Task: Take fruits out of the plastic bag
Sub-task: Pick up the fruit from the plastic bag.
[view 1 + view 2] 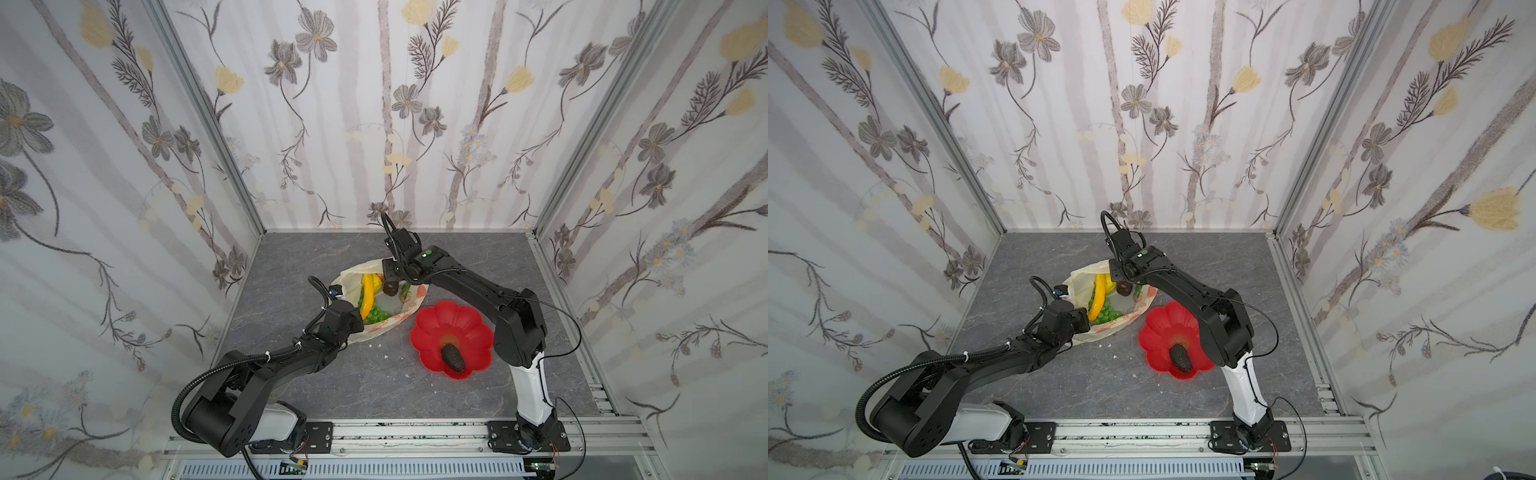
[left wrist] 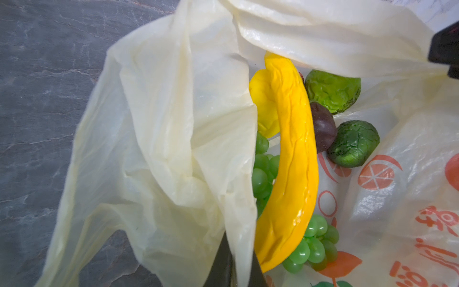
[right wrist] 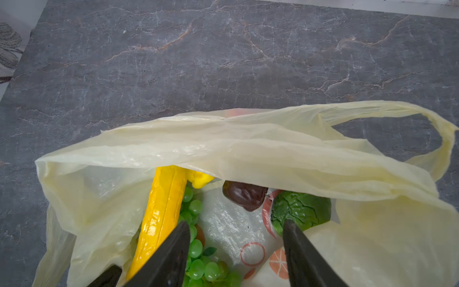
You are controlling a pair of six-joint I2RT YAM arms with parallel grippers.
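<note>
The plastic bag [image 1: 352, 277] [image 1: 1080, 279] lies mouth-up at mid-table, held open. My left gripper [image 1: 358, 326] [image 2: 242, 251] is shut on the bag's near rim [image 2: 161, 124]. Inside lie fruits: a yellow banana [image 1: 368, 297] [image 2: 290, 161] [image 3: 164, 216], green grapes [image 2: 310, 246] [image 3: 198, 268], a lemon [image 2: 263, 106], two bumpy green citrus [image 2: 332, 90] [image 2: 354, 144], and a dark brown piece [image 1: 390, 288] [image 3: 244, 195]. My right gripper [image 1: 394, 279] [image 3: 236, 223] hangs open over the bag's mouth, holding nothing. A dark avocado [image 1: 453, 357] [image 1: 1180, 358] lies outside the bag.
The avocado rests in a red flower-shaped plate [image 1: 469, 328] [image 1: 1158, 332] just right of the bag. One bag handle loop [image 3: 444, 139] trails on the grey marbled tabletop. Small white crumbs [image 1: 386, 356] lie in front of the bag. Wallpapered walls enclose three sides.
</note>
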